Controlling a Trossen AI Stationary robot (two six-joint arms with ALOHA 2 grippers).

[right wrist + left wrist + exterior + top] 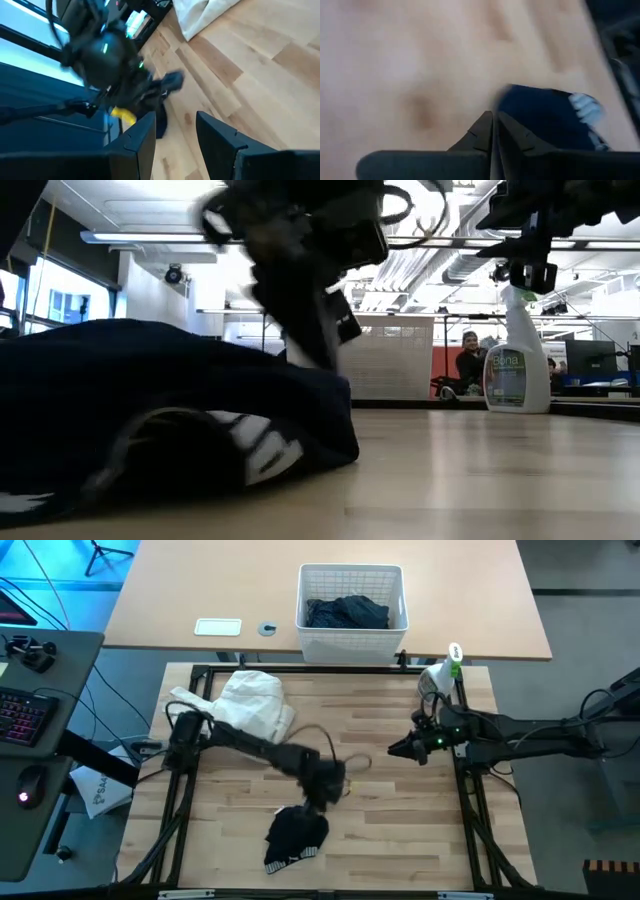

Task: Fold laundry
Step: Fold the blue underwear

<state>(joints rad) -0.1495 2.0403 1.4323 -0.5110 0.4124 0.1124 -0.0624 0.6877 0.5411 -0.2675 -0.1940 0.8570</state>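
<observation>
high view looks straight down on the bench [400,830]; low view sits at bench level, very near the dark garment [150,410], which both share.

Left wrist view motion-blurred: wooden table [410,75] smeared, small dark navy garment with white-patterned edge [545,120] soft, cut off by frame edge. Low view: same garment fills the left, cropped at left and bottom; left arm blurred above it. Dark clothes in white lattice plastic basket [352,590] too bunched to tell apart. Person behind spray bottle [516,360] partly hidden.
</observation>
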